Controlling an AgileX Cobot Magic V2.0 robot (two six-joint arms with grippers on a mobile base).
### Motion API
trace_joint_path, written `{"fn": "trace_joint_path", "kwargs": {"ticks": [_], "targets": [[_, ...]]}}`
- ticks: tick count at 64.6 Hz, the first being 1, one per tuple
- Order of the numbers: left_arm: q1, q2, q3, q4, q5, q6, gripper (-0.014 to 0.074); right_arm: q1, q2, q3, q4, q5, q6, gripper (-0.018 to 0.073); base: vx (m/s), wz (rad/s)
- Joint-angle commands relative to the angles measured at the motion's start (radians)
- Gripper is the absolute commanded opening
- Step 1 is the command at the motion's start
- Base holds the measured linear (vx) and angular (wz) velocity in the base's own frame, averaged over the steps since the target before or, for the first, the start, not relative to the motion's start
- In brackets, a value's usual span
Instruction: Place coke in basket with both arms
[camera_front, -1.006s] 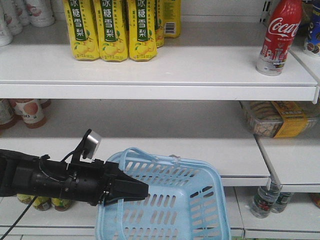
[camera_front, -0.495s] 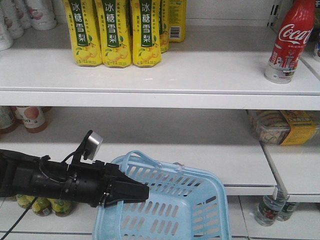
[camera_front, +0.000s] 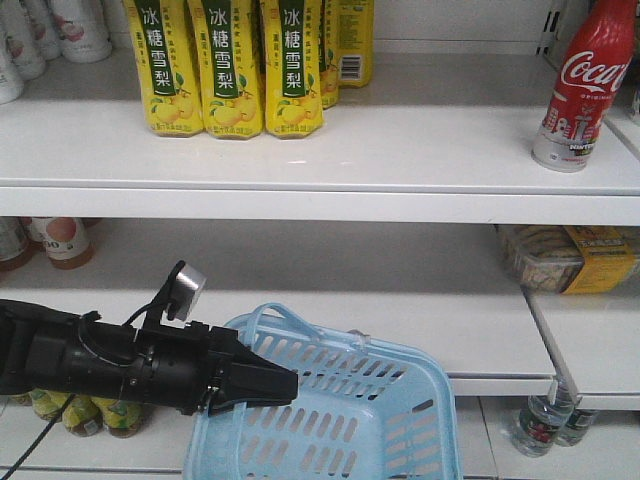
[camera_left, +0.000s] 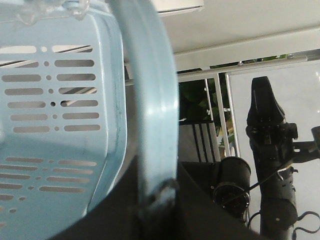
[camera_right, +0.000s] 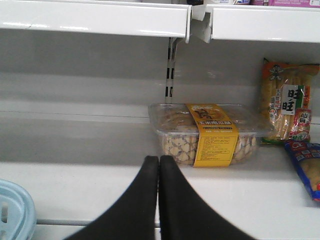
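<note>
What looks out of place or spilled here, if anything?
Only the basket looks odd: it hangs tilted, gripped at one side by the left pincer. The coke stands upright on the top shelf; nothing looks spilled.

Front view: the coke (camera_front: 592, 85) loses its cap to the top edge, and the yellow cartons (camera_front: 230, 70) their tops. The bottom edge crops the basket (camera_front: 400, 400). The left arm (camera_front: 60, 355) runs off the left edge and hides jars (camera_front: 95, 412) behind it.
Left wrist view: the basket handle (camera_left: 157, 100) vanishes into the left gripper (camera_front: 285, 382).
Right wrist view: the bottom edge crops the right gripper (camera_right: 159, 170).
</note>
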Motion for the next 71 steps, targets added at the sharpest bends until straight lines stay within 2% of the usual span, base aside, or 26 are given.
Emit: {"fn": "trace_joint_path", "kwargs": {"ticks": [1, 71], "targets": [[-0.004, -0.044, -0.020, -0.075, 0.071, 0.010, -0.0006, -0.003, -0.014, 0.011, -0.002, -0.078, -0.004, -0.0010, 0.01, 0.00], [-0.004, -0.044, -0.020, -0.075, 0.071, 0.010, -0.0006, -0.003, -0.014, 0.011, -0.002, -0.078, -0.004, -0.0010, 0.02, 0.00]]}}
